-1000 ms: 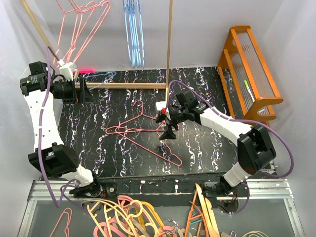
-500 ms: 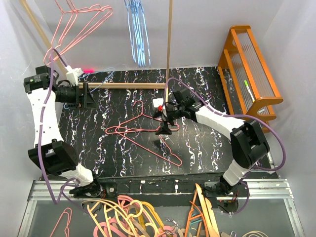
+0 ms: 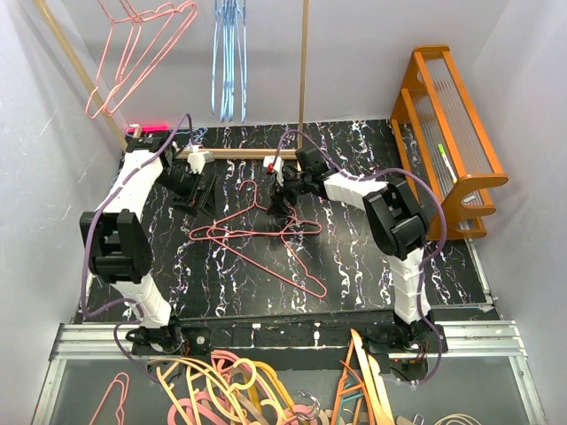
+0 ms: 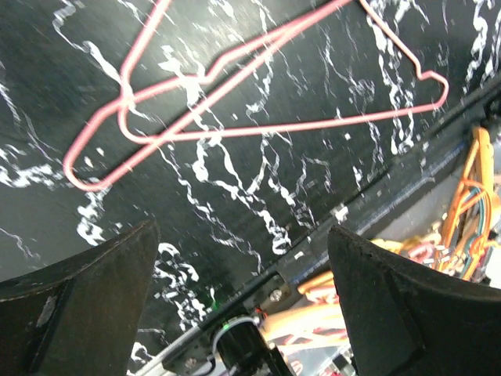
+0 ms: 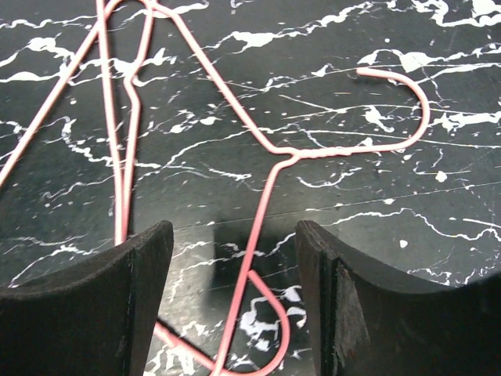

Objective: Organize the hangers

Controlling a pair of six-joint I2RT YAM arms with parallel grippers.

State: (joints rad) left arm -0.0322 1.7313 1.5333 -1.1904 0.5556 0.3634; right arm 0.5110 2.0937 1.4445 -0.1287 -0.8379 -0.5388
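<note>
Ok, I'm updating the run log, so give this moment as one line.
right hand: open, astride pink hanger | left hand: open, empty | table: two pink hangers lying

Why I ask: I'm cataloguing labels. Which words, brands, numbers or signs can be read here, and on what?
None can be read.
Green strip on the orange rack: too small to tell whether it bears text.
Pink wire hangers on the marbled table: no lettering shows.

The hooks of the hanging pink hangers (image 3: 142, 40) and blue hangers (image 3: 229, 62) are cut off by the top edge. In the right wrist view the pink hanger (image 5: 296, 154) on the worktop (image 5: 407, 258) leaves the frame at top and bottom.
</note>
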